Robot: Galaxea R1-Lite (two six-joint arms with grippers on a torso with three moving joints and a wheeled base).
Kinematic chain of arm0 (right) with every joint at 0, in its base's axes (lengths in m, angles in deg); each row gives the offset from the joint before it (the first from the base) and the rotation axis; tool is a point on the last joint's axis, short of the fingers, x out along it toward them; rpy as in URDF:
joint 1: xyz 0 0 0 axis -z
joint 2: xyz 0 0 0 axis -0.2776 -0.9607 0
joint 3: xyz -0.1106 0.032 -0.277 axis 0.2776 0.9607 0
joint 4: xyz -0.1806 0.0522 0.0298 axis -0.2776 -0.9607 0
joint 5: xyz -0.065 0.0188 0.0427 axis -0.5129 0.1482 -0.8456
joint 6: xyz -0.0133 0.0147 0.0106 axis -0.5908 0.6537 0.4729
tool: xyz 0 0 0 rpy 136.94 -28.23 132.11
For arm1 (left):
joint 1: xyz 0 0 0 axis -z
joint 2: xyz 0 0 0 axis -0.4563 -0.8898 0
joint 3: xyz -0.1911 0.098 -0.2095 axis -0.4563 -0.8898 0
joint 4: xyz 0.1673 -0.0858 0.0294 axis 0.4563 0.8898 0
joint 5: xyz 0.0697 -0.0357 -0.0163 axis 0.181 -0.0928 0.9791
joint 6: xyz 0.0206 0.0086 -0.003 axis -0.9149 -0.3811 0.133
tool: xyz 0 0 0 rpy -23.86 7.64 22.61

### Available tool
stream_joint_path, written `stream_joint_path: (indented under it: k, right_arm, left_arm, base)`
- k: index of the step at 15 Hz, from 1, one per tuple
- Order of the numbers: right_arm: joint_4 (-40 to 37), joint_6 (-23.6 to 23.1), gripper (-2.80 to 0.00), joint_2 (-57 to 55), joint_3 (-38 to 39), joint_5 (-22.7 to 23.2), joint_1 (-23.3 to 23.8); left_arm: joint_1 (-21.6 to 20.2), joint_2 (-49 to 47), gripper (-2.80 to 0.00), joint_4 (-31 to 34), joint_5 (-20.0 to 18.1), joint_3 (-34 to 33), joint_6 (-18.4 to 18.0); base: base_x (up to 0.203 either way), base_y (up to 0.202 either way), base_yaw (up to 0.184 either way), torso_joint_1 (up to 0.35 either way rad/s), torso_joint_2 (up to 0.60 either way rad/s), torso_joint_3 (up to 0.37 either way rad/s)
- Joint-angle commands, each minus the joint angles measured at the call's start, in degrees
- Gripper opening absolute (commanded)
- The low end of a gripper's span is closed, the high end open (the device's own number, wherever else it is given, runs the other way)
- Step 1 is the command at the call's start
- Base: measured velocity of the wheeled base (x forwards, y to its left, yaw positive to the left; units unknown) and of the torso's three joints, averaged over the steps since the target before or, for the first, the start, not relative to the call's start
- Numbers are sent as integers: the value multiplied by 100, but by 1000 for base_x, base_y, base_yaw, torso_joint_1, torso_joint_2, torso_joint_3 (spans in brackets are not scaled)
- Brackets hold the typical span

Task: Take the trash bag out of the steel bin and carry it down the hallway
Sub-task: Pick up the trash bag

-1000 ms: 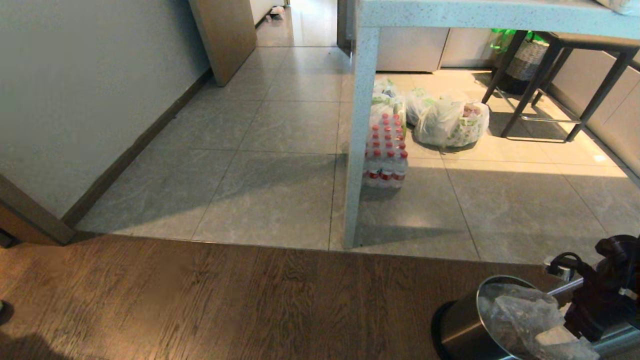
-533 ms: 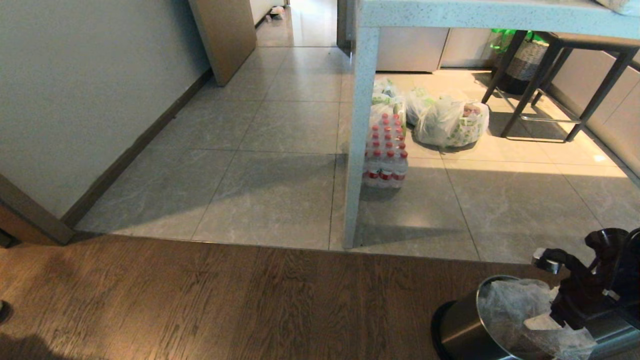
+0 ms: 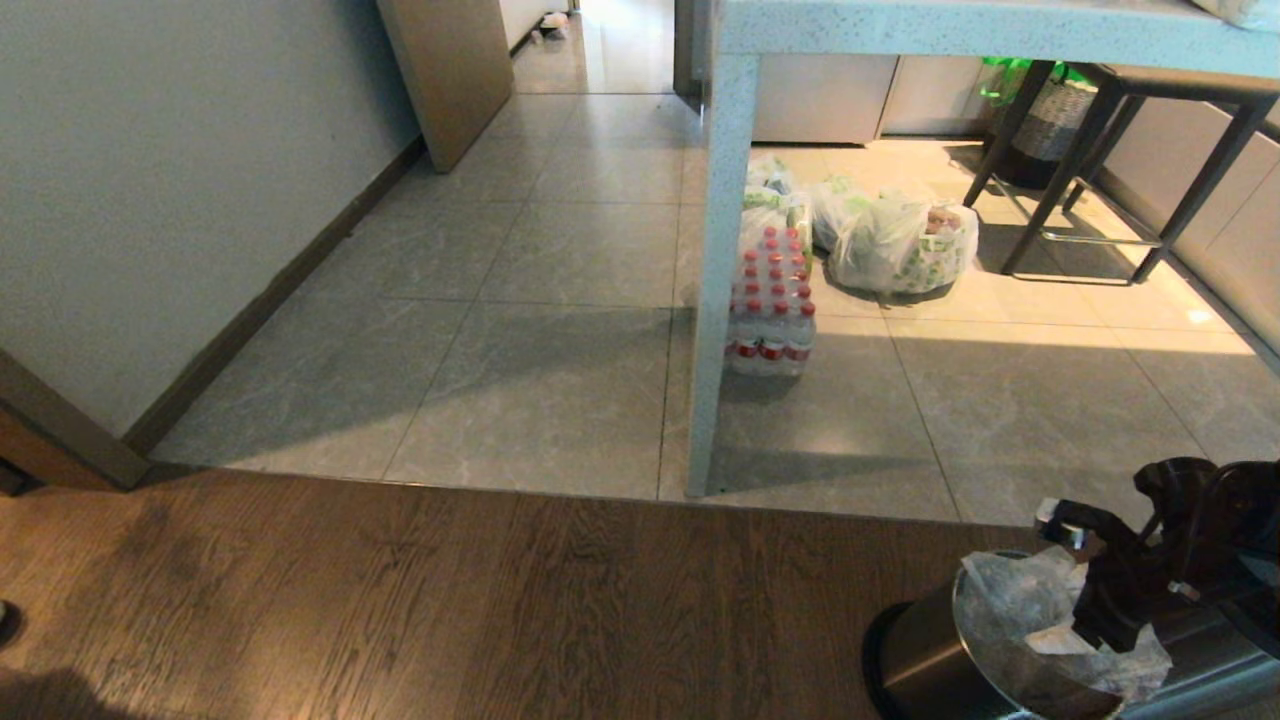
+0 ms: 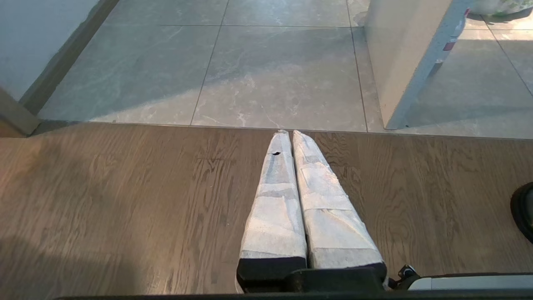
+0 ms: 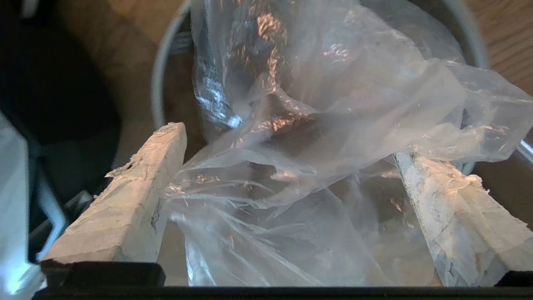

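Head view, nearest first: small round brushed-steel bin with black base ring [image 3: 925,665] stood on dark wood flooring [image 3: 450,600]. Thin clear wrinkled plastic trash bag [image 3: 1010,600] sat in the bin's mouth, crumpled above the rim. Right gripper [image 5: 287,143] was over the bin, its taped white fingers [image 5: 125,200] spread wide either side of the bag's loose top; film lay between them and against them, not pinched. Left gripper [image 4: 289,133] hung low over the wood flooring left of the bin, fingers pressed together, holding nothing.

Beyond the bin: grey marble-look floor tiles [image 3: 560,330], then a pale speckled counter leg [image 3: 715,300]. Shrink-wrapped pack of red-capped bottles [image 3: 772,300] touched that leg. White plastic bags with green print [image 3: 895,245] lay past the bottles. Farther from the bin, black stool legs [image 3: 1080,170] and a woven basket with green lining [image 3: 1050,110]. Farthest, a passage of glossy pale tiles [image 3: 610,40].
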Motion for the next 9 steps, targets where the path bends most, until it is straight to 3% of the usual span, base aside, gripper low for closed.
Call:
stream_joint_path:
  k: [1,9]
  right_arm:
    - [-2,-33,0,-287,-191,-34,-21]
    - [-44,33,0,-523,-163,-30,113]
  left_arm:
    - [-2,-2,-280,2,2,-9,1]
    - [-2,-2,-280,2,2,-9,1]
  base:
    - [0,0,0,0,0,0]
    - [0,0,0,0,0,0]
